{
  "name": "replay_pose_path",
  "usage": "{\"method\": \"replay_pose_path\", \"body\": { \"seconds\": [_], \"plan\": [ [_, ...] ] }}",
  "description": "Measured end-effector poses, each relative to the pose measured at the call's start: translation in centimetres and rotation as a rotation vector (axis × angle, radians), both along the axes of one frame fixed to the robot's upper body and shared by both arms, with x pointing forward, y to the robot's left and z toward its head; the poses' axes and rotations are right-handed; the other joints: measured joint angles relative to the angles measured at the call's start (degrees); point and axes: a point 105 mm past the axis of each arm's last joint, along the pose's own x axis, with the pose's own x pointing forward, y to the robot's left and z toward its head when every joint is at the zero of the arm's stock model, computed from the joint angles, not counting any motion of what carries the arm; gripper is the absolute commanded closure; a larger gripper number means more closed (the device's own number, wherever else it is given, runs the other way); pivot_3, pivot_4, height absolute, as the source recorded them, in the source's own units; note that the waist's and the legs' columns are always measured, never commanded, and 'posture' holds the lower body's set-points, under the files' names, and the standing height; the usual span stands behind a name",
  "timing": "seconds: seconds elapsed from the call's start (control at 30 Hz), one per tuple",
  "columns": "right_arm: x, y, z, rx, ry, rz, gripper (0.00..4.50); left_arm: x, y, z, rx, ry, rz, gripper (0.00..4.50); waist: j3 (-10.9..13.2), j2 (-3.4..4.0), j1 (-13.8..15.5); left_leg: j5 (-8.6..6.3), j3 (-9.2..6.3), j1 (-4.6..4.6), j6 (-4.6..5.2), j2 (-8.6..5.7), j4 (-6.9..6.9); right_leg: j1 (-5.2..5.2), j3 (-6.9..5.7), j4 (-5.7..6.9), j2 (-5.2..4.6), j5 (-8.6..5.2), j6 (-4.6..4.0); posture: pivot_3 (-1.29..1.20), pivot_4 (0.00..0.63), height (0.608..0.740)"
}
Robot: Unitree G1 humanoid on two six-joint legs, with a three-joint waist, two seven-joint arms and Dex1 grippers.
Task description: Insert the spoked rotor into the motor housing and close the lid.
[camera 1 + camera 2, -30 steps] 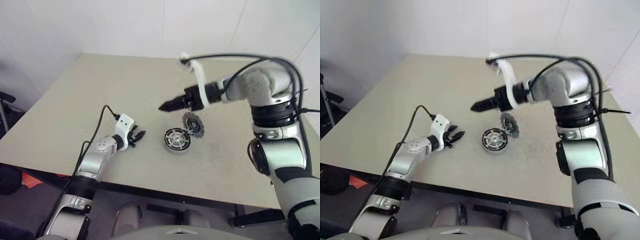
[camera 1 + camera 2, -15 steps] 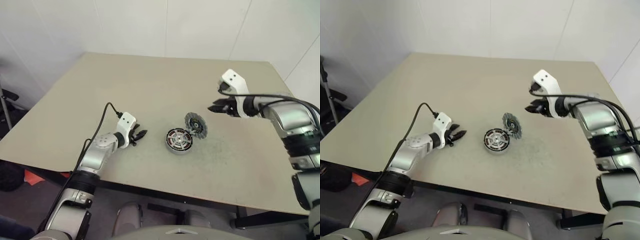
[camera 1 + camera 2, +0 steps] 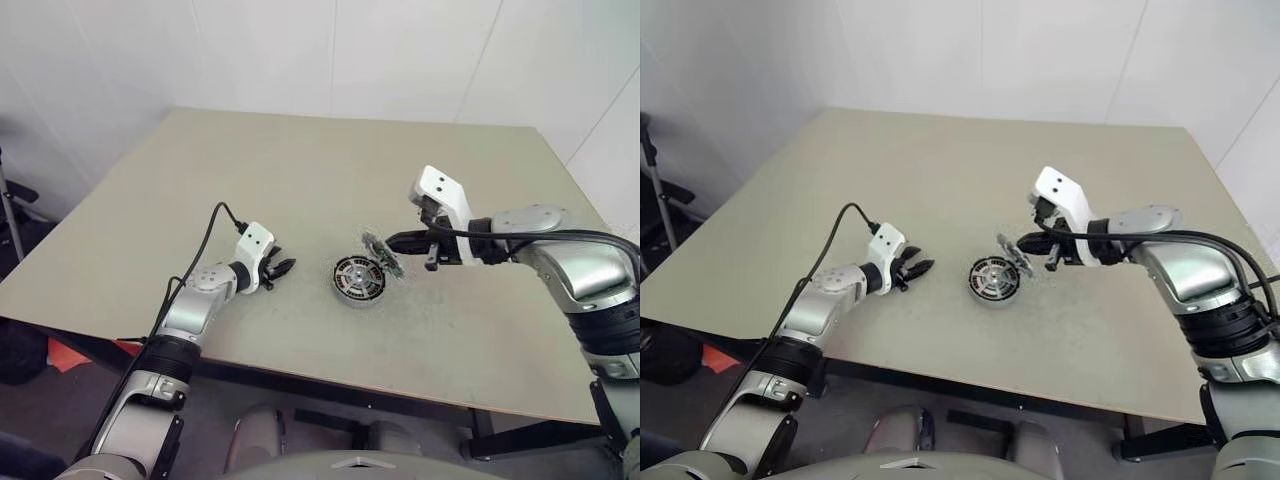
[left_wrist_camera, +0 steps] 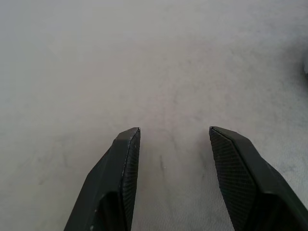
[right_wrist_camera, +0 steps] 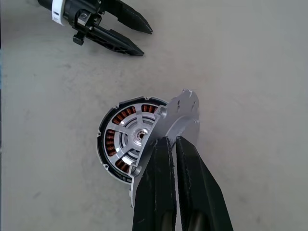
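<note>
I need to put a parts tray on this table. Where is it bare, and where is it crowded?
Bare: the table's far half behind both arms, and the near right corner. Crowded: the middle, where the right gripper meets the lid tilted over the motor housing, left gripper beside it.

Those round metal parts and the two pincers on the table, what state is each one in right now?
motor housing: flat on the table, top uncovered, copper windings showing, spoked rotor already seated inside.
lid: not closed, tilted up against the housing's edge.
right pincer: fingers shut, tips at the lid's rim.
left pincer: open, empty, low over bare table beside the housing.
</note>
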Motion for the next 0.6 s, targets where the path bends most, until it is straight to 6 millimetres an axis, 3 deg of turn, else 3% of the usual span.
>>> {"method": "replay_pose_path", "body": {
  "seconds": [0.4, 0.6],
  "plan": [
    [-1.0, 3.6, -3.4, 0.093, 0.17, -0.047, 4.34, 0.2, 1.1, 0.2, 0.02, -0.01, 0.024, 2.07, -0.02, -0.01, -0.03, 0.01, -0.01, 0.1, -0.02, 0.0, -0.02, 0.09, 0.0, 0.01, 0.0, 0.0, 0.0, 0.0, 0.0, 0.74],
    [0.5, 3.6, -5.7, 0.087, 0.224, -0.146, 4.34, 0.6, 1.1, 0.7, 0.022, -0.024, 0.028, 2.07, -0.02, 0.0, -0.06, 0.02, 0.01, 0.12, -0.05, -0.02, -0.03, 0.09, 0.02, 0.01, -0.01, 0.0, 0.0, 0.0, 0.0, 0.74]
  ]
}}
